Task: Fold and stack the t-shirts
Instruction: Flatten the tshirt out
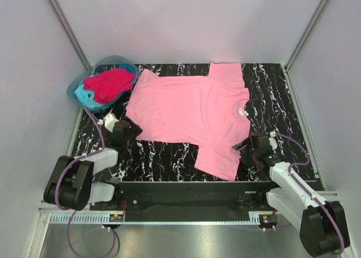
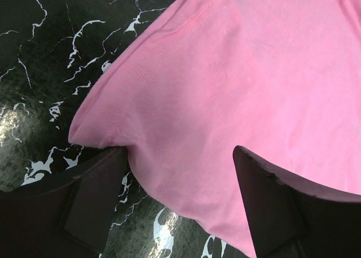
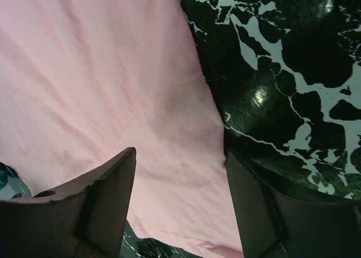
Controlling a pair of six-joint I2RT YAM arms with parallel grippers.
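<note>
A light pink t-shirt (image 1: 192, 114) lies spread flat on the black marbled table (image 1: 169, 156), collar to the right. My left gripper (image 1: 128, 135) stands open at its near left corner. In the left wrist view the cloth's corner (image 2: 237, 88) lies between the wide-apart fingers of this gripper (image 2: 179, 153). My right gripper (image 1: 247, 151) is open at the near sleeve, and the sleeve cloth (image 3: 101, 71) runs between the fingers of this gripper (image 3: 180, 153). A crimson t-shirt (image 1: 110, 83) lies crumpled on a turquoise one (image 1: 87, 95) at the back left.
The crimson and turquoise shirts sit in a translucent blue-green tub (image 1: 113, 59) in the back left corner. White walls close in the table on three sides. Bare marbled surface shows to the right of the collar (image 1: 276, 100).
</note>
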